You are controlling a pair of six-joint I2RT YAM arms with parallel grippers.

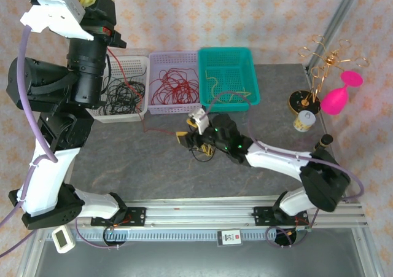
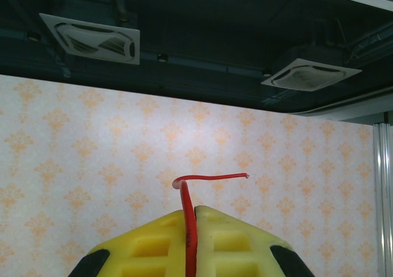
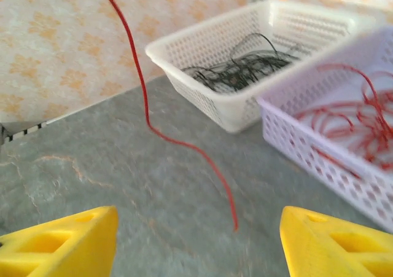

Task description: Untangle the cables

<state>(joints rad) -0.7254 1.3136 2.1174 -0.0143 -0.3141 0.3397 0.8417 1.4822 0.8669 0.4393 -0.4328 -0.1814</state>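
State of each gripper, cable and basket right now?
left gripper: shut on red cable, raised high.
red cable: pinched at one end, trailing down to table.
right gripper: open, low over table.
white basket: holds black cables.
purple basket: holds red cables.
teal basket: holds yellow cable.

The near left part of the table lies bare, so a gripper could pass there from the front rail up to the far edge. Along that edge 3 bins stand side by side with no gap showing: a white basket, a purple basket and a teal basket.

A red cable slants down from the left gripper, held high, to the table before the white basket, crossing that approach. Between the right gripper fingers, spread wide, only the cable's loose end lies on the bare surface.

A gold wire stand, a pink glass and a small jar crowd the far right corner.
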